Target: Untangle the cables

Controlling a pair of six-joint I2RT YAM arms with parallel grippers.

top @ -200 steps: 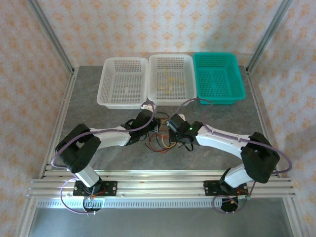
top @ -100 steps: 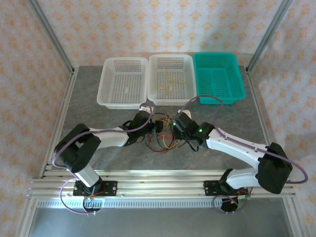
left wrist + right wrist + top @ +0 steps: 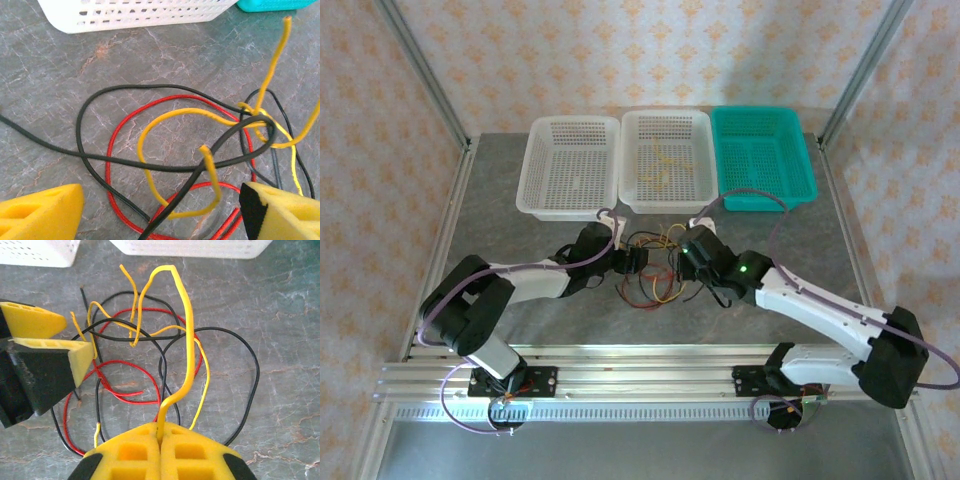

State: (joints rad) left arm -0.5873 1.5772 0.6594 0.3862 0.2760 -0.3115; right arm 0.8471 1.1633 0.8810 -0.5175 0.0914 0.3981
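Left fingers opened; right fingers pinch yellow cable, end hidden.

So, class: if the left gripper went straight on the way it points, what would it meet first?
The cables: their red, yellow and black tangle lies right ahead of the open left gripper, loops between its fingers. Height above them is unclear.

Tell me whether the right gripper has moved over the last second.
Yes. In the top view the right gripper, shut on a yellow cable, has shifted up the picture, nearer the teal basket's near-left corner.
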